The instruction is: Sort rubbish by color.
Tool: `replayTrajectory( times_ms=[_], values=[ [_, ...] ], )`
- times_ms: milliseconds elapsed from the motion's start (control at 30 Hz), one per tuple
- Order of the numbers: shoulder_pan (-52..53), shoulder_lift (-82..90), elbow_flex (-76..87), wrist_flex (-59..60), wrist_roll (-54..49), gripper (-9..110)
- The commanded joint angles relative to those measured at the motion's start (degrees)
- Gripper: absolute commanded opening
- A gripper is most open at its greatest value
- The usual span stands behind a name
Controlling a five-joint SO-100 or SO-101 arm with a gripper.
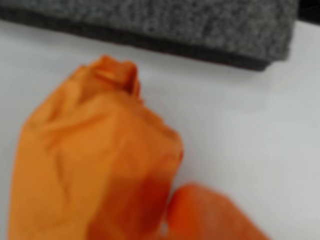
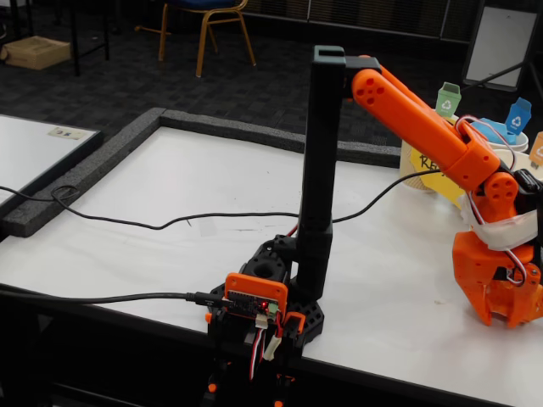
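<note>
White tabletop (image 1: 240,130) fills most of the wrist view, with a grey foam border strip (image 1: 200,30) running across the top. Relative to that strip: one orange paper lump (image 1: 90,165) sits just below it, resting on the table, big and blurry in the lower left of the shot. One orange gripper finger (image 1: 210,215) pokes in from the bottom edge and touches the lump's lower right side. Only that one finger shows here, so I can't say if the pincer is clamped on the lump or just resting against it. Right of the lump the table is bare up to the strip.

Fixed view next: one orange arm (image 2: 424,127) reaches from its black post (image 2: 322,170) down to the gripper (image 2: 509,315) at the far right, low over the table (image 2: 170,212). Jaw gap is hidden from this angle. The lump itself is partly visible here. Behind the arm I count three little recycling flags: green (image 2: 448,98), blue (image 2: 517,116) and orange (image 2: 537,146), plus one yellow sign (image 2: 433,174). Two black cables (image 2: 127,222) cross the open table left of the post.
</note>
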Motion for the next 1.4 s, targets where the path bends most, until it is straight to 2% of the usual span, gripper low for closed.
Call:
replayTrajectory(
  times_ms=[0,267,500,800,1000,1367],
  values=[
    [-0.4,1.4,-9.2,1.4,-0.3,0],
    [1.1,5.8,-14.2,14.2,-0.3,0],
    [3.3,10.9,-12.6,20.6,-0.3,1],
    [2.5,16.7,-13.5,23.2,-0.3,5],
    [2.7,20.6,-11.6,28.4,-0.3,14],
    [1.0,27.2,-17.1,30.5,0.1,14]
  ],
)
